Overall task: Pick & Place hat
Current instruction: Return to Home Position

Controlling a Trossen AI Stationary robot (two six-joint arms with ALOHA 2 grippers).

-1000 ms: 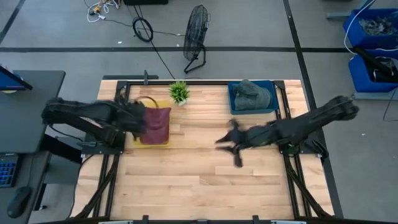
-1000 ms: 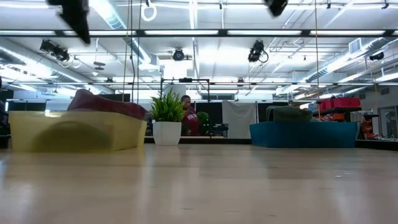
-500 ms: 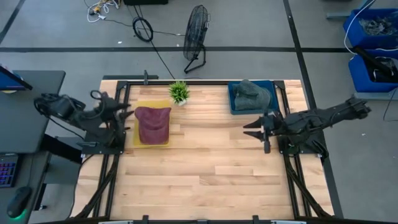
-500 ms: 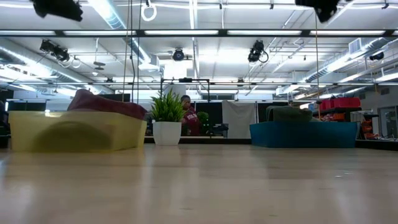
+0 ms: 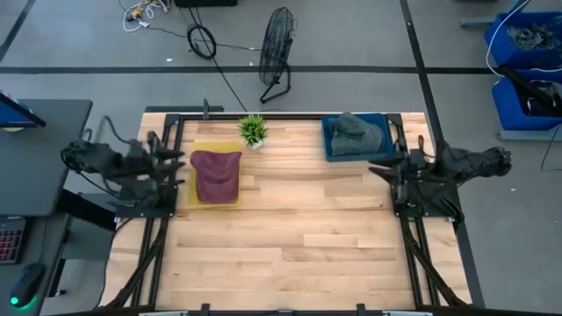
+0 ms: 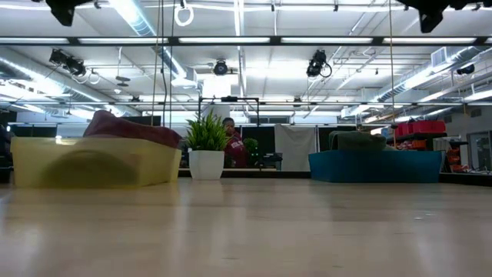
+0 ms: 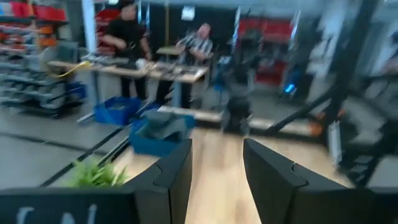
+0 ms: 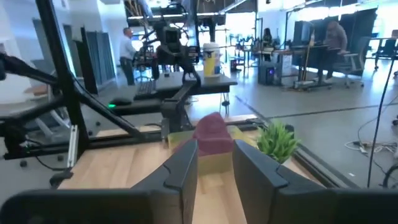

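While both arms sit folded at the table's (image 5: 290, 237) side edges, the left gripper (image 7: 217, 180) and right gripper (image 8: 216, 168) show fingers apart. The red cap (image 5: 216, 172) lies in the yellow bin (image 5: 211, 147) just left of the potted plant (image 5: 253, 130), and the gray cap (image 5: 355, 133) lies in the blue bin (image 5: 329, 151) to its right. White marks (image 7: 56, 214) on the left gripper's body are too blurred to read.

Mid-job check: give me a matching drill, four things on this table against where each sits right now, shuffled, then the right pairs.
Things:
1. red cap
2. gray cap
3. potted plant
4. right pincer

Places:
A. by the right edge of the table, open and holding nothing
B. in the blue bin
C. on the table's far edge, between the two bins
D. in the yellow bin

Pairs: 1-D, 2-B, 3-C, 4-A.
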